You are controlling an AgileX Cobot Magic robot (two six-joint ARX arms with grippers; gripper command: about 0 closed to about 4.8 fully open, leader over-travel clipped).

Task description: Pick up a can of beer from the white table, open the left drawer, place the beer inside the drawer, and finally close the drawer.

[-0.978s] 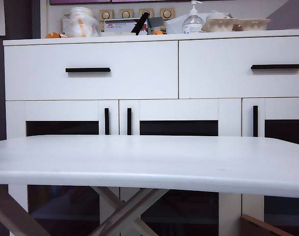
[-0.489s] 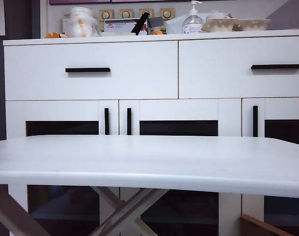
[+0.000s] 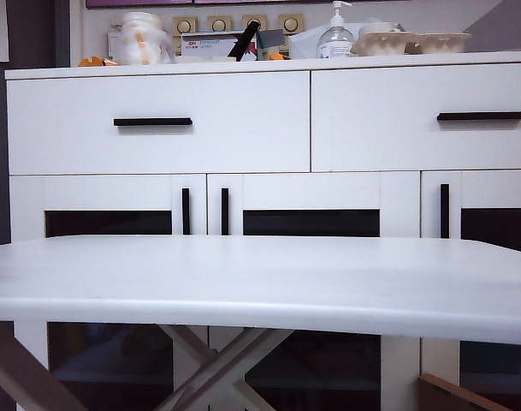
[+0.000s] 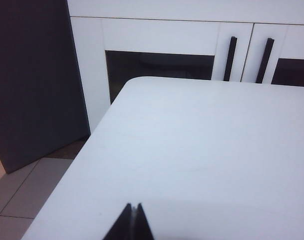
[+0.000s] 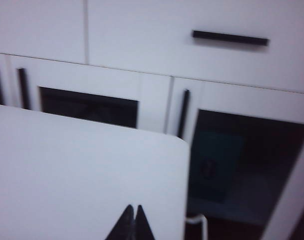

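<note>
No can of beer shows in any view. The white table [image 3: 260,282] fills the lower half of the exterior view and carries nothing there. Behind it the left drawer [image 3: 157,94] is shut, its black bar handle [image 3: 153,122] level. My left gripper [image 4: 133,206] is shut and empty over the near corner of the table [image 4: 191,145]. In the right wrist view my right gripper [image 5: 134,207] is also shut and empty, above the table [image 5: 82,170] near its rounded corner. Neither arm appears in the exterior view.
The right drawer [image 3: 423,137] with its handle [image 3: 482,116] is shut too. Glass-panelled doors [image 3: 311,223] with vertical handles stand below. A pump bottle [image 3: 335,34], jar [image 3: 142,38] and egg cartons [image 3: 410,41] sit on the cabinet top. Tiled floor [image 4: 27,185] lies beside the table.
The exterior view is unchanged over the last second; no arm enters it.
</note>
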